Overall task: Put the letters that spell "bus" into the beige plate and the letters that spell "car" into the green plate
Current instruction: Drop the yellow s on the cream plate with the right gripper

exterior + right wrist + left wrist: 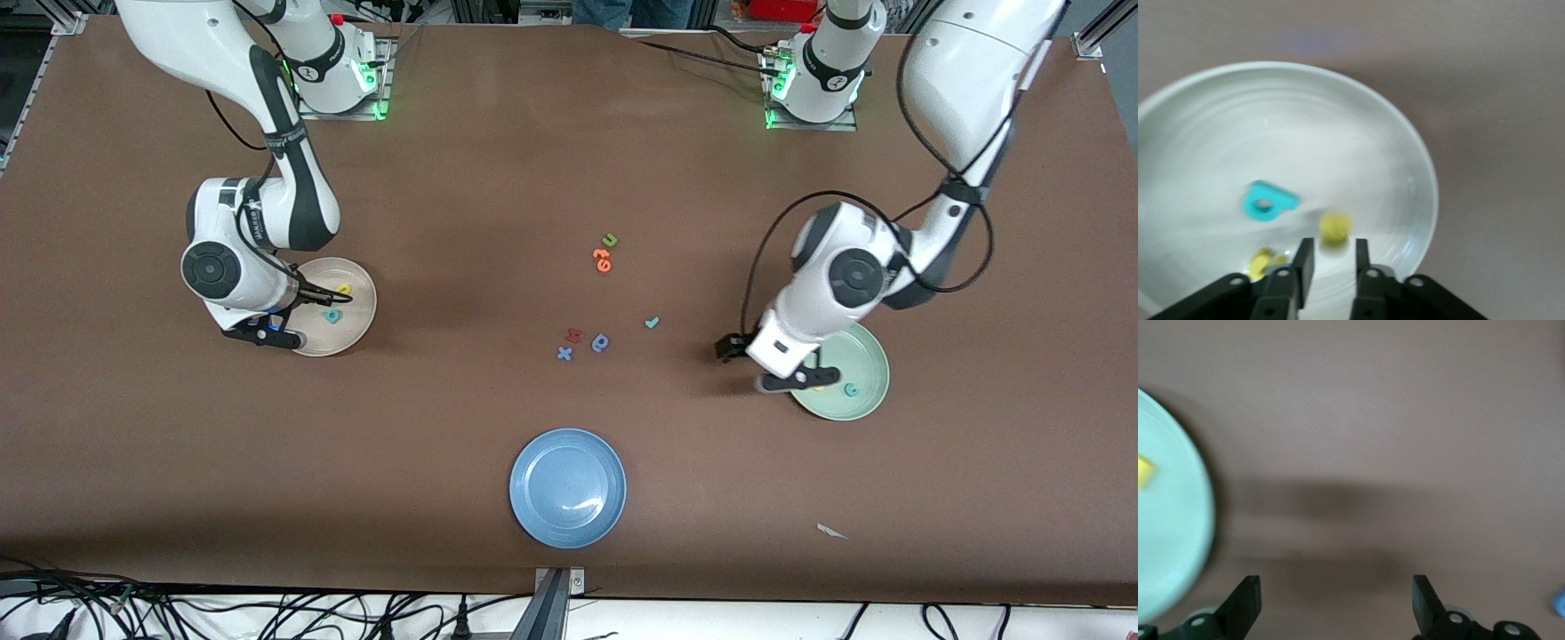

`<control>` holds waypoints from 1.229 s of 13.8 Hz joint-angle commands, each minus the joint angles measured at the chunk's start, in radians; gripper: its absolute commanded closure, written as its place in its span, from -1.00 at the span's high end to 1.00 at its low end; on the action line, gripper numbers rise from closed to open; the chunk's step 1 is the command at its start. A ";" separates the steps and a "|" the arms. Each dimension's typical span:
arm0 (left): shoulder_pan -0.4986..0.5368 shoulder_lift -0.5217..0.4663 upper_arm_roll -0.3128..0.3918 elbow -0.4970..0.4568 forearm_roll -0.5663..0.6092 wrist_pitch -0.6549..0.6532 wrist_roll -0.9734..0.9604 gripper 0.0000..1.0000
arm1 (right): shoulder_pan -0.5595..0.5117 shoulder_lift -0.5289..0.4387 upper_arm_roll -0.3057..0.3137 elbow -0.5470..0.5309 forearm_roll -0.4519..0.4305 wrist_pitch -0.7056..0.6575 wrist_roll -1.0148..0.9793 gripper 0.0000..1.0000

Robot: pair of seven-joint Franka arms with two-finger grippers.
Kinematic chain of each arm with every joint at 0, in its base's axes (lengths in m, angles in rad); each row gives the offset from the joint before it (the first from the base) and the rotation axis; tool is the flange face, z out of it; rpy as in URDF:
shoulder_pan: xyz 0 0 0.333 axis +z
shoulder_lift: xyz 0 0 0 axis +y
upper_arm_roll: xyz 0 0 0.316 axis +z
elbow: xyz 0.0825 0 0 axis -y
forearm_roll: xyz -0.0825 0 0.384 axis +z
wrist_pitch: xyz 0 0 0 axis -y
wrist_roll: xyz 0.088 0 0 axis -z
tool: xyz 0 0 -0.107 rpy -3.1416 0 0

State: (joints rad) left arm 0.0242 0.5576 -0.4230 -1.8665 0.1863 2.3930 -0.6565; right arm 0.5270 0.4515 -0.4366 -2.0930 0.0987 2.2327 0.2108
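Note:
The beige plate (360, 331) lies at the right arm's end of the table. In it are the teal "b" (1268, 202) and two yellow letters, one (1335, 228) just ahead of the fingertips and one (1265, 261) beside them. My right gripper (1333, 243) hangs low over this plate, slightly open, with nothing between its fingers. The green plate (869, 396) holds the teal "c" (851, 388) and a yellow letter (1143, 472). My left gripper (1337, 587) is wide open and empty over the bare table beside that plate. The teal "r" (652, 323) lies on the bare table.
Mid-table lie a green "u" (609, 240), orange letters (603, 260), a red letter (573, 335), a blue round letter (600, 342) and a blue "x" (564, 354). A blue plate (567, 487) sits nearer the front camera. A white scrap (831, 532) lies near the front edge.

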 commanded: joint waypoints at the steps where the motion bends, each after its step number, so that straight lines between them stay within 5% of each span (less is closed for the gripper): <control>1: -0.105 0.033 0.009 0.016 0.025 0.003 -0.171 1.00 | -0.012 -0.010 0.007 0.016 0.013 -0.010 -0.027 1.00; 7: -0.214 0.156 0.018 0.109 0.139 0.003 -0.432 0.99 | -0.010 -0.005 0.029 0.400 0.013 -0.448 -0.028 1.00; 14: -0.245 0.189 0.021 0.121 0.153 0.003 -0.488 0.66 | -0.025 -0.060 0.036 0.611 0.015 -0.539 -0.033 1.00; 17: -0.250 0.189 0.026 0.121 0.154 0.002 -0.489 0.44 | -0.201 -0.152 0.223 0.607 0.003 -0.521 -0.041 1.00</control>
State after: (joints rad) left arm -0.2109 0.7341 -0.4104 -1.7709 0.3079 2.3989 -1.1190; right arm 0.4539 0.3648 -0.3340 -1.4757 0.0991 1.7214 0.1912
